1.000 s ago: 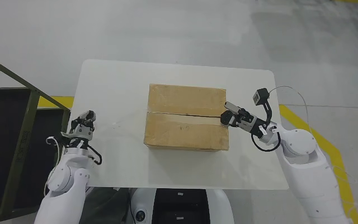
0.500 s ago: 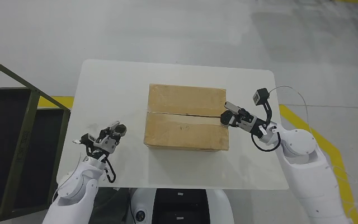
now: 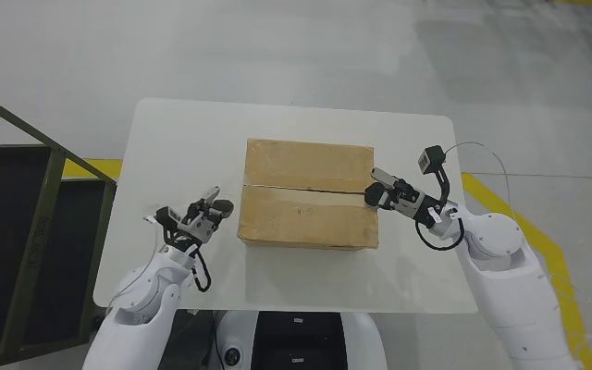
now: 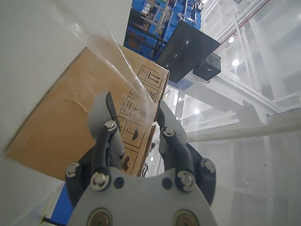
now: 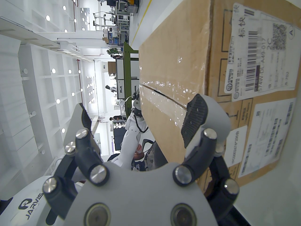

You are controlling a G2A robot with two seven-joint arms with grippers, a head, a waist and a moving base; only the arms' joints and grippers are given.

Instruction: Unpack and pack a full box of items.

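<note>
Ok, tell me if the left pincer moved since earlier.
Yes. The left pincer swung rightward across the white table toward the brown cardboard box.

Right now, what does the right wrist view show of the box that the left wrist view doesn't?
Right wrist view: shipping labels on one end of the box, and the seam between its top flaps. Left wrist view: printed handling symbols on the other end, and a clear tape strip stretched off it. Both: the closed box, with the right gripper or left gripper open beside it.
</note>
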